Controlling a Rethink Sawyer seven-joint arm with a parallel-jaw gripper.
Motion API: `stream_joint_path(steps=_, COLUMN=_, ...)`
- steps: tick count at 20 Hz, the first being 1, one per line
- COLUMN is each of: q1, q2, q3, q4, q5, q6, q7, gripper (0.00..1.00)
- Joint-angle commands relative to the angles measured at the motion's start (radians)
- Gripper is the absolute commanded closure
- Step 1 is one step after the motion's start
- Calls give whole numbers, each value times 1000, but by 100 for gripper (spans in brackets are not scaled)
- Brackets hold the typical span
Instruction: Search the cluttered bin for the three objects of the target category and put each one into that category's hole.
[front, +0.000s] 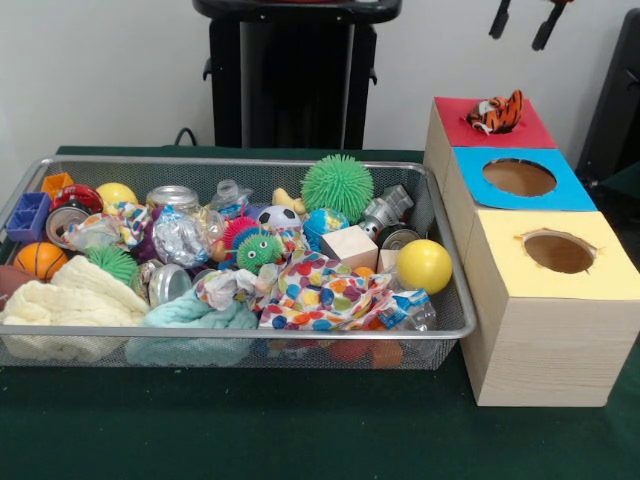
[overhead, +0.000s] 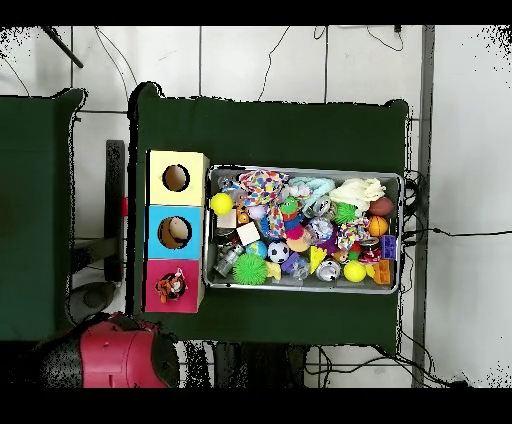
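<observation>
The wire-mesh bin (front: 240, 330) sits on the green cloth, full of mixed clutter; it also shows in the overhead view (overhead: 305, 172). An orange plush tiger with black stripes (front: 497, 112) lies on top of the red-topped box (front: 530, 132), covering its hole; the overhead view shows the tiger (overhead: 170, 286) on the same box. My gripper (front: 523, 22) hangs above that box at the top edge, fingers apart and empty. A small tan-yellow soft shape (front: 288, 200) peeks out behind the soccer ball; I cannot tell what it is.
The blue-topped box's hole (front: 519, 177) and the yellow-topped box's hole (front: 558, 252) are open beside the bin. The bin holds green spiky balls (front: 337, 185), a yellow ball (front: 424, 265), a spotted cloth (front: 325, 290), cans, a wooden cube and pale cloths.
</observation>
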Motion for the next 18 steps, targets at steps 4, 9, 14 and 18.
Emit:
stream_joint_path(steps=4, q1=-132, q2=-58, q3=65, q4=-26, q5=-3, q6=21, q7=57, gripper=0)
stream_joint_path(steps=9, q1=-190, q2=-31, q3=99, q4=-13, q5=-29, q6=-62, q7=26, gripper=0)
stream_joint_path(steps=14, q1=-218, q2=23, q3=134, q4=-8, q5=-40, q6=-153, q7=46, gripper=0)
stream_joint_path(steps=18, q1=-210, q2=40, q3=138, q4=-1, q5=-38, q6=-189, q7=81, gripper=0)
